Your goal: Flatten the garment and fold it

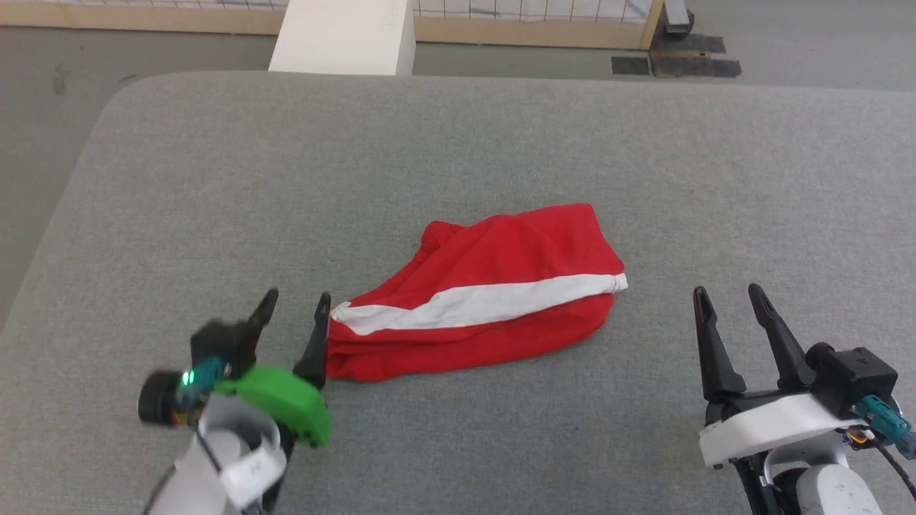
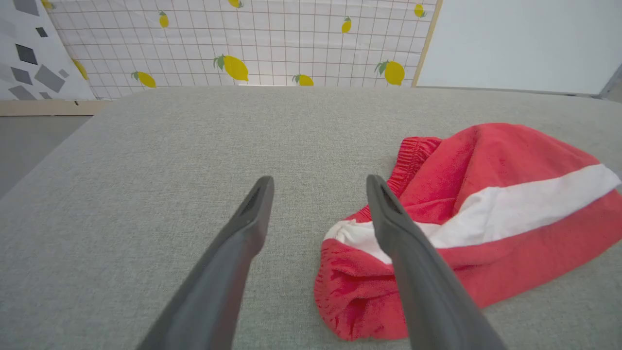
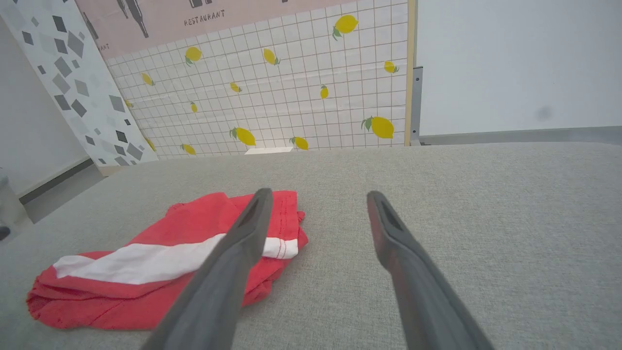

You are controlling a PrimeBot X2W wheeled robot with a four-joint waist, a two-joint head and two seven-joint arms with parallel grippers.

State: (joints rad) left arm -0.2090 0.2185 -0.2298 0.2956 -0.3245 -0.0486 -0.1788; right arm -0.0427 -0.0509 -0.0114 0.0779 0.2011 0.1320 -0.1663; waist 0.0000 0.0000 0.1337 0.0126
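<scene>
The shorts (image 1: 486, 300) lie bunched mid-bench (image 1: 501, 143), their long axis running across me. My open left hand (image 1: 297, 299) sits just beside their left end, while my open right hand (image 1: 728, 292) is well apart.

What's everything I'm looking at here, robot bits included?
garment: one, red with a white stripe, bunched at mid-table.
table: one, grey fabric top, under the garment.
white block: one, white, at the table's far edge.
lemon panel: one, white grid with yellow lemons, behind the table.
left gripper: one, dark fingers, open, close beside the garment's left end.
right gripper: one, dark fingers, open, to the garment's right, apart from it.
</scene>
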